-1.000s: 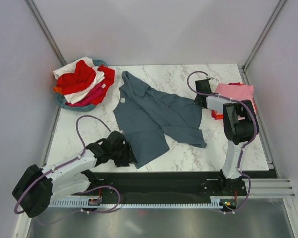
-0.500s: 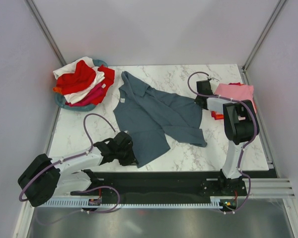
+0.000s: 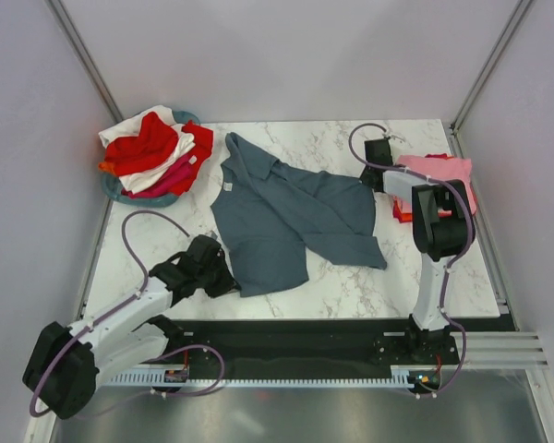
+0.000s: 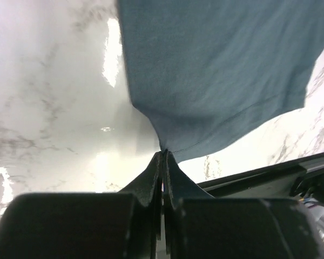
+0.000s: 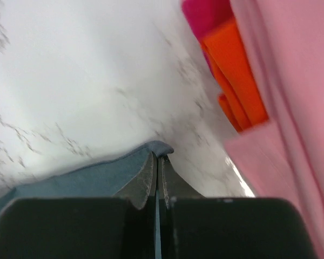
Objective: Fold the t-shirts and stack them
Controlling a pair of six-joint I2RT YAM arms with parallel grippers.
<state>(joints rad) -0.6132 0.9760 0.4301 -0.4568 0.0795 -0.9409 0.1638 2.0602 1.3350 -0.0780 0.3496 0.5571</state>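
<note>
The left gripper [image 4: 163, 155] is clamped on a sleeve end of the one slate blue-grey cotton t-shirt [image 3: 286, 217], which lies spread mid-frame on the white marble table [image 3: 351, 277]. The right gripper [image 5: 156, 157] is closed on the shirt's right edge. Only the wrist views show these pinches closely. The right wrist view shows three stacked garments: pink shirt [image 5: 291, 81], orange-red shirt [image 5: 237, 75] and magenta shirt [image 5: 208, 13]. In the top view, upper left, one round teal basket [image 3: 115, 189] holds a heap of red and white shirts [image 3: 152, 148].
</note>
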